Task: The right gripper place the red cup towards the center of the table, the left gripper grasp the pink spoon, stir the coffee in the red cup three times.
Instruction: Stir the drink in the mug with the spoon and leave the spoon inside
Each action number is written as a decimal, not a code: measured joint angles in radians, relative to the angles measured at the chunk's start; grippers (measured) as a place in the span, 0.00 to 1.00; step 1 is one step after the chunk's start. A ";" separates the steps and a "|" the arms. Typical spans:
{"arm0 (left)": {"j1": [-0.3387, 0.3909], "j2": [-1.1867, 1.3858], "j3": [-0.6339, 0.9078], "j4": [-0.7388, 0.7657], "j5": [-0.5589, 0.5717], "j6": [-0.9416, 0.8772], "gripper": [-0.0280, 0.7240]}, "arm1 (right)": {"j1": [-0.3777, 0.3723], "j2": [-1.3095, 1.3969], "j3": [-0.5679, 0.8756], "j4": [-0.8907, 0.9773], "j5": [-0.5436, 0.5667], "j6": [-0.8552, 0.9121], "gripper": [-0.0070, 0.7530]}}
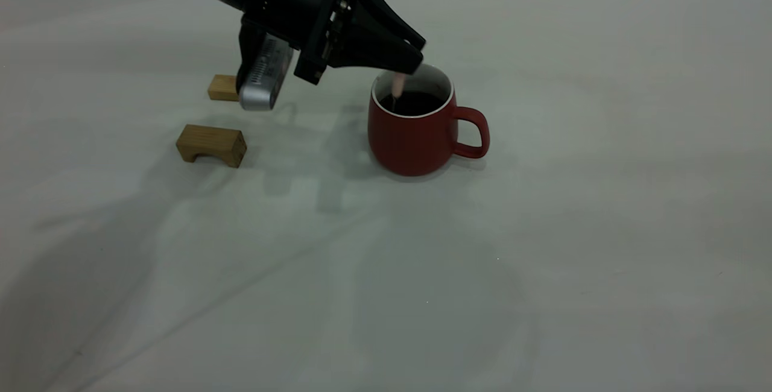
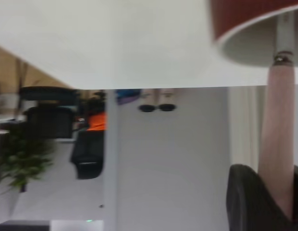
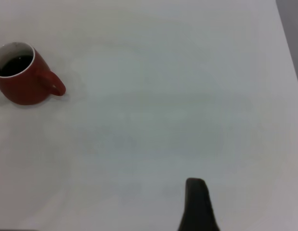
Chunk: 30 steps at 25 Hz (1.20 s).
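Note:
The red cup point(image 1: 410, 145) stands upright near the middle of the table point(image 1: 543, 229), handle pointing right, with dark coffee point(image 1: 416, 102) inside. My left gripper point(image 1: 413, 61) hovers over the cup's far-left rim, shut on the pink spoon point(image 1: 397, 85), which hangs down into the coffee. In the left wrist view the pink handle point(image 2: 278, 134) runs from the dark fingers point(image 2: 250, 202) to the cup point(image 2: 245, 19). The right gripper point(image 3: 197, 204) is outside the exterior view; its wrist view shows the cup point(image 3: 19, 89) far off across bare table.
Two brown wooden blocks lie left of the cup: an arch-shaped one point(image 1: 211, 145) nearer the front and a smaller one point(image 1: 222, 87) behind it, partly hidden by the left arm's camera block point(image 1: 262, 81).

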 joint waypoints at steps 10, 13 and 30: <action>-0.045 0.000 0.000 -0.015 -0.017 0.037 0.27 | 0.000 0.000 0.000 0.000 0.000 0.000 0.79; -0.048 0.000 0.000 0.048 -0.002 0.018 0.27 | 0.000 0.000 0.000 0.000 0.000 0.000 0.79; -0.048 -0.012 -0.224 0.343 0.222 -0.071 0.81 | 0.000 0.000 0.000 0.000 0.000 0.000 0.79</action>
